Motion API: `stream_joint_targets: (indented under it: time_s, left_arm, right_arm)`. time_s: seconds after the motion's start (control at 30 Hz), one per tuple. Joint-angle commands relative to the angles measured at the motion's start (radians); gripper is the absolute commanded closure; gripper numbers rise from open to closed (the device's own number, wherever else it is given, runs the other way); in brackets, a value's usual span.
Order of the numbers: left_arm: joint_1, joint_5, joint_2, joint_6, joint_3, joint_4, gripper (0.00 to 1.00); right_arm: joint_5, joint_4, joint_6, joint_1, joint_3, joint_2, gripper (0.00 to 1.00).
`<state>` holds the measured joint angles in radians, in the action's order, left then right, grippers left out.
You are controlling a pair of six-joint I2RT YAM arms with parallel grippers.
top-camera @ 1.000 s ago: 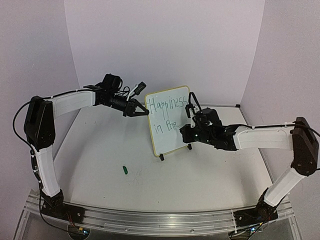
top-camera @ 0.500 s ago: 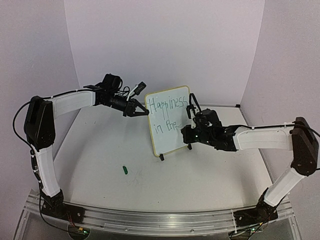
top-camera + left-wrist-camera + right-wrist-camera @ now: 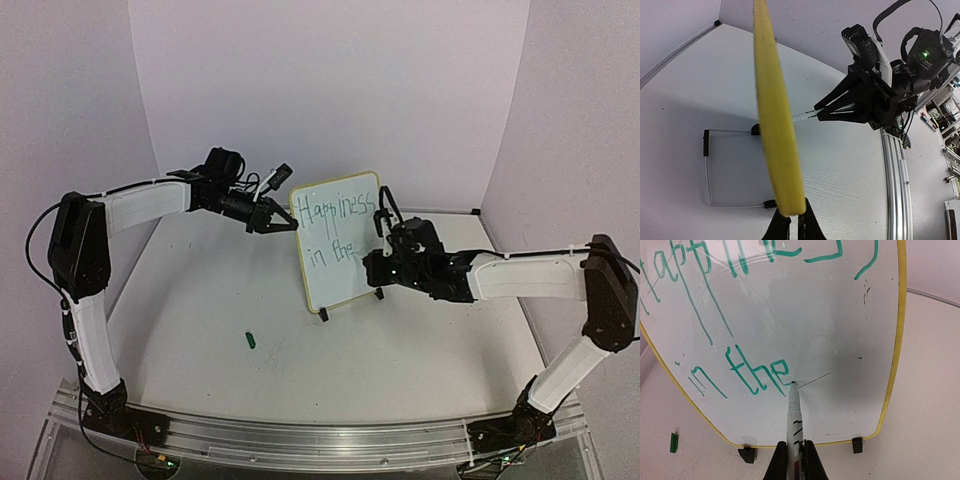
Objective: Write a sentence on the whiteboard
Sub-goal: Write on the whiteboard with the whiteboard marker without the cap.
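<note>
The whiteboard point(image 3: 345, 270) stands upright on two black feet at mid-table, its yellow frame point(image 3: 772, 110) seen edge-on in the left wrist view. The sentence point(image 3: 338, 212) in green reads "Happiness in the" point(image 3: 757, 375). My right gripper point(image 3: 795, 460) is shut on a white marker point(image 3: 793, 415). The marker's tip touches the board just after "the". My left gripper point(image 3: 790, 222) is shut on the frame's upper left edge, and in the top view this left gripper point(image 3: 283, 225) meets the board's left side. The right gripper point(image 3: 378, 262) is in front of the board's lower right part.
A small green cap point(image 3: 250, 340) lies on the table in front of the board to the left, and this cap point(image 3: 673, 442) also shows in the right wrist view. Purple walls close in the back and sides. A metal rail point(image 3: 300, 440) runs along the near edge.
My right gripper with the marker has crept slightly to the right at the end of "the". The left arm and the board have not moved.
</note>
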<state>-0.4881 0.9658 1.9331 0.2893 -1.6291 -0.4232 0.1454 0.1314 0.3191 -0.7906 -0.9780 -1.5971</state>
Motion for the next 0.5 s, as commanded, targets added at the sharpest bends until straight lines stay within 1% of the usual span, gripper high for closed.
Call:
stream_joint_targets:
  time_s: [0.0,0.13,0.27,0.47]
  left_arm:
    - [-0.028,-0.017,0.005,0.011,0.003,-0.12,1.0]
    - [-0.029,-0.019,0.005,0.01,0.005,-0.12,1.0]
    - [-0.031,-0.019,0.006,0.013,0.007,-0.12,1.0]
    - [-0.033,-0.022,0.008,0.014,0.008,-0.122,1.0]
  right_arm:
    - [-0.013,0.001,-0.007,0.003,0.024,0.095,1.0]
    - [-0.065,-0.005,-0.007,0.011,0.052,0.16,1.0]
    - [-0.128,-0.016,-0.005,0.047,0.081,0.203,1.0]
    - [-0.342,0.011,-0.021,0.146,0.142,0.265,1.0]
